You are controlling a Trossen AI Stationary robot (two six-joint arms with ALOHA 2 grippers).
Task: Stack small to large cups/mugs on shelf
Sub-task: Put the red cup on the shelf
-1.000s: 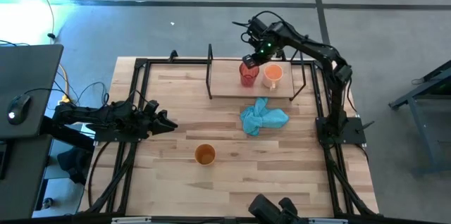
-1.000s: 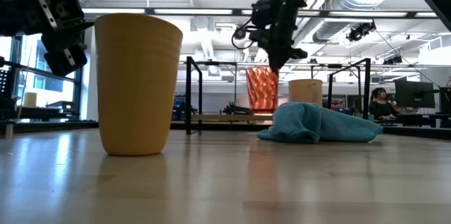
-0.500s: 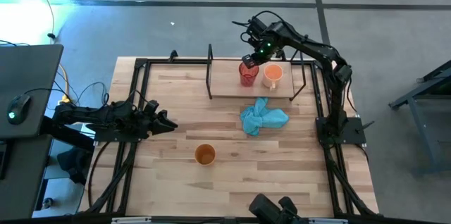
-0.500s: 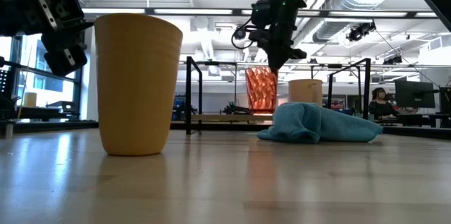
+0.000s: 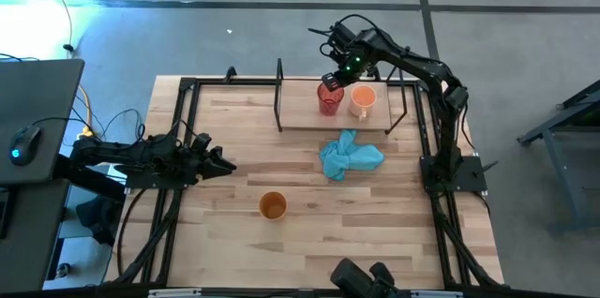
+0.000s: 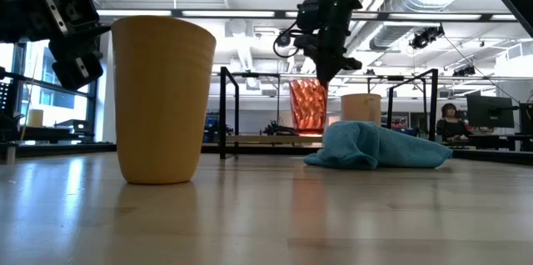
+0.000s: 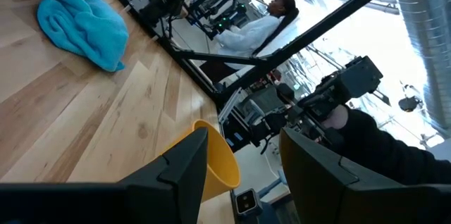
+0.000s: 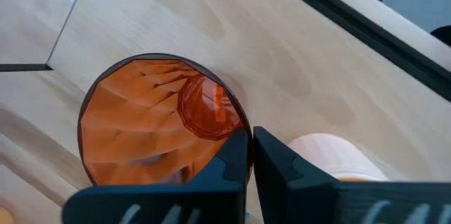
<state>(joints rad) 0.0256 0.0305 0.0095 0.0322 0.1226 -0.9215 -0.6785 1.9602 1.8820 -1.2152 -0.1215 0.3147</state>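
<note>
Overhead, the shelf (image 5: 305,115) sits toward 12 o'clock on the table (image 5: 225,251). Two cups on it: red translucent cup (image 5: 329,98) and, just beside it toward 3 o'clock, pale orange mug (image 5: 362,99).

Right gripper (image 5: 332,82) is over the red cup's rim. Wrist view: fingers (image 8: 232,164) nearly together, pinching the cup's rim wall (image 8: 158,122), one finger inside and one outside. Mug (image 8: 328,155) close alongside. Low view shows the red cup (image 6: 309,107) upright on the shelf board (image 6: 266,139), gripper (image 6: 326,69) coming down onto it from above.

Amber-orange cup (image 5: 272,206) stands alone on the tabletop toward 6 o'clock, well apart from the shelf. Light blue cloth (image 5: 350,157) lies crumpled between, just off the shelf's near edge.

Left gripper (image 5: 223,165) waits toward 9 o'clock, well above the table, fingers (image 7: 187,171) spread, nothing between them.
</note>
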